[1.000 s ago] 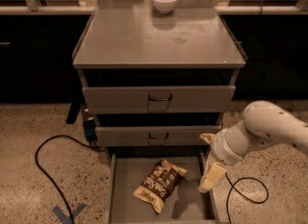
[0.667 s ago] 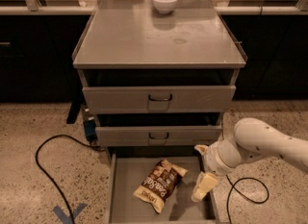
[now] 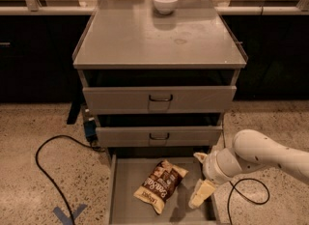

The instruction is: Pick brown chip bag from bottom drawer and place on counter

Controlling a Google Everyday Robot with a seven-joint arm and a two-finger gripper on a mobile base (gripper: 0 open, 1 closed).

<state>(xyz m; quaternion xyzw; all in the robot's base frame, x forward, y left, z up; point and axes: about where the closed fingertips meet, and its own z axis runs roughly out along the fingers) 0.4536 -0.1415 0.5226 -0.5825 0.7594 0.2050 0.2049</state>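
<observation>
Grey matte metal counter (image 3: 145,40) is seen from above: flat, with raised side rims and a faint round stain right of centre. White round bowl (image 3: 165,3) is set at the counter's back edge, mid-width. Two grey drawer fronts (image 3: 159,98) with small dark handles are stacked under the front edge. Bottom drawer (image 3: 126,190) is pulled out: a shallow tray with a plain flat floor and low walls. Brown chip bag (image 3: 161,186), crinkly, dark brown with cream-yellow ends and white lettering, is laid flat near the middle of the drawer floor, skewed from front-left to back-right. Gripper (image 3: 202,193), cream-coloured, is held low inside the drawer by its right wall, just beside the bag, with a strip of floor left between them. It is wide open. Smooth white rounded arm (image 3: 260,156) is brought in from the right. Black cable (image 3: 41,156) is looped on the speckled floor (image 3: 43,122) left of the cabinet. Blue tape mark (image 3: 69,214) is noted off the drawer's front-left corner.
</observation>
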